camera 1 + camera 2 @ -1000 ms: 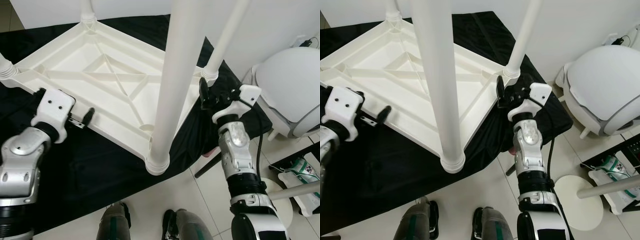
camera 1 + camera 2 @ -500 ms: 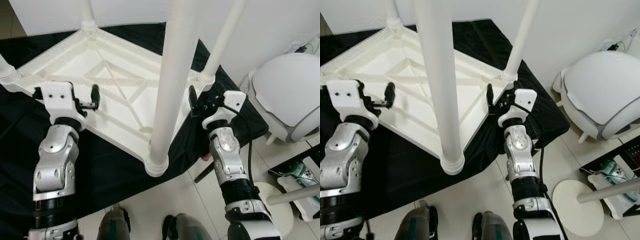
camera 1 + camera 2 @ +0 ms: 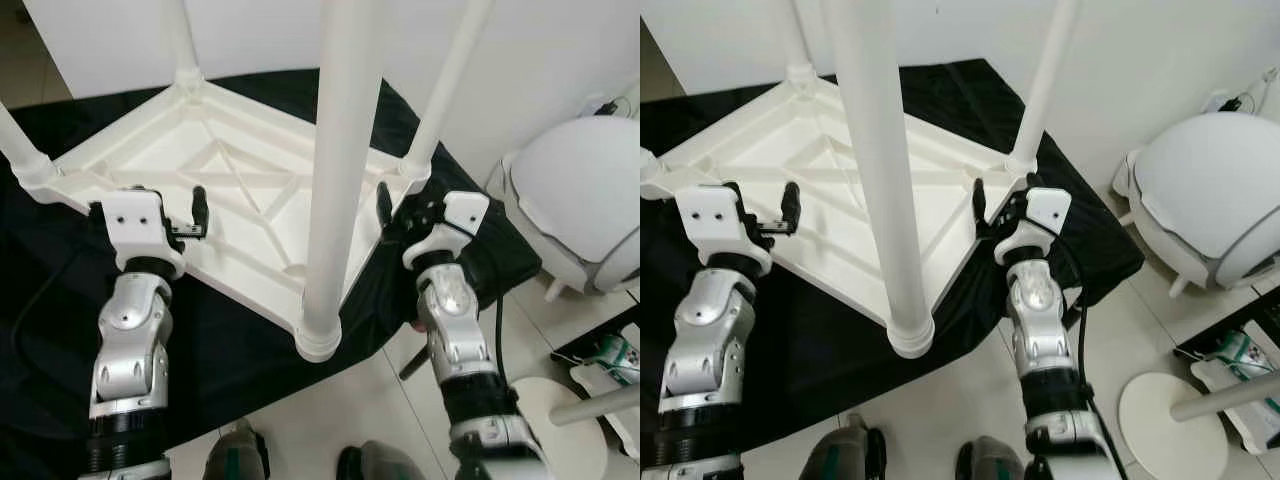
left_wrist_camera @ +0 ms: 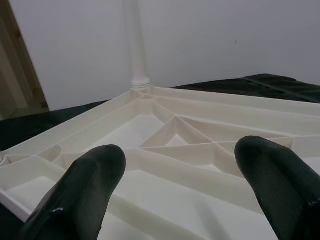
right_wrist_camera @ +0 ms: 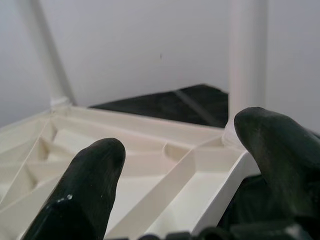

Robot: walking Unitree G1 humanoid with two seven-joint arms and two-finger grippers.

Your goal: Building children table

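Table top (image 3: 240,190) lies upside down on the black cloth (image 3: 230,340), ribbed underside up, four white legs (image 3: 335,150) standing in the corner sockets. So the legs look fitted; judging by that, what remains is flipping or lifting the table.

Change over the last second: left arm has risen a little and turned its gripper. Left gripper (image 3: 150,200) now sits at the near-left rim, fingers (image 4: 85,190) spread, above the table top, nothing pinched. Right gripper (image 3: 405,205) has shifted slightly inward along the near-right rim, by the socket of the right leg (image 3: 445,90); fingers (image 5: 80,190) also apart, nothing held. The camera also moved, so some of that shift is only apparent.

Read: both grippers are now symmetric at adjacent rims, likely set up for a two-handed grab. Neither has closed yet. Risk: rim wall is thin and slick, and the near leg stands between the arms.
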